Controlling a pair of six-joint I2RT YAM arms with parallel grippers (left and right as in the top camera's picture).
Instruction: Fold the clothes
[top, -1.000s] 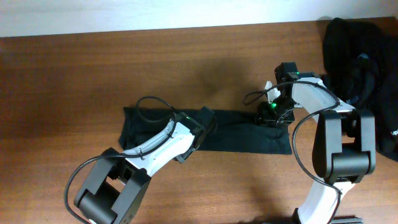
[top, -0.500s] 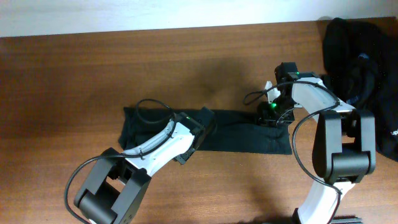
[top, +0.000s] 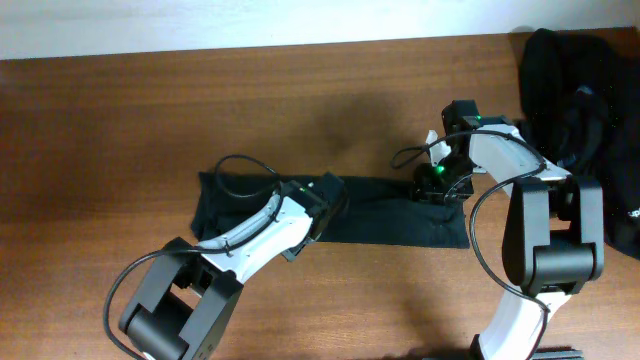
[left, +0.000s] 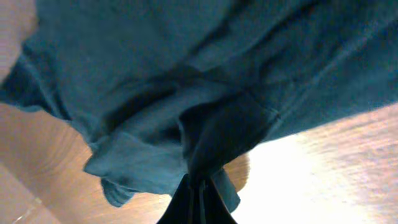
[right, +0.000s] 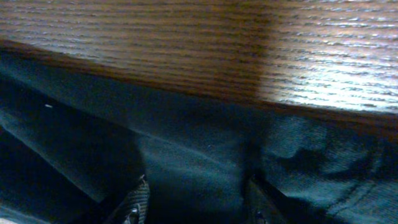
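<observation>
One of the clothes, a black garment (top: 390, 215), lies in a long flat strip across the table's middle. My left gripper (top: 328, 192) sits on its lower edge left of centre. In the left wrist view the gripper (left: 200, 190) is shut, pinching a bunched fold of the garment (left: 155, 74). My right gripper (top: 437, 185) rests low on the strip's upper right edge. In the right wrist view its fingers (right: 140, 200) stand apart, the gripper (right: 198, 202) open, with the garment (right: 186, 143) lying between and under them.
A heap of more black clothes (top: 575, 90) fills the table's far right corner, close behind the right arm. The brown wooden table (top: 150, 120) shows bare wood to the left and behind the strip. A black cable (top: 245, 165) loops over the left arm.
My left gripper has closed onto the fold of fabric. Neither arm has shifted noticeably, and the right gripper has kept the same spread.
</observation>
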